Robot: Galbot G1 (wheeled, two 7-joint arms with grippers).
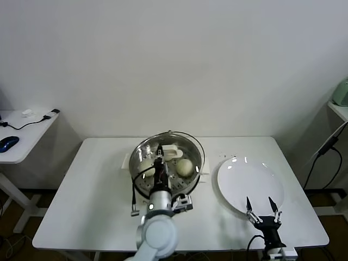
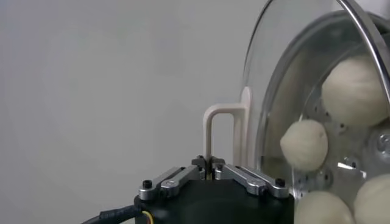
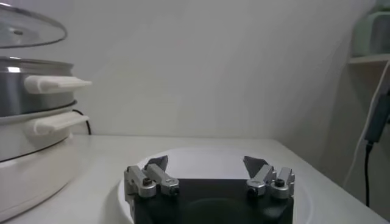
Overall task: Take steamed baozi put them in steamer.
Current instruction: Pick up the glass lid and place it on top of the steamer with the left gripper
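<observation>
Soft, light, dentable steamed baozi (image 2: 304,144) sit in the steamer (image 1: 142,152), best cupped at their sides; left gripper (image 2: 209,168) clamped, seemingly on the glass lid's handle (image 2: 218,125); right gripper (image 1: 261,209) spread over the plate (image 1: 239,174).

Baozi (image 1: 185,167) in steamer (image 1: 142,149); plate (image 1: 239,190) right of it.

We find no legible text, label, brand, number or sign on any surface in the three views.
</observation>
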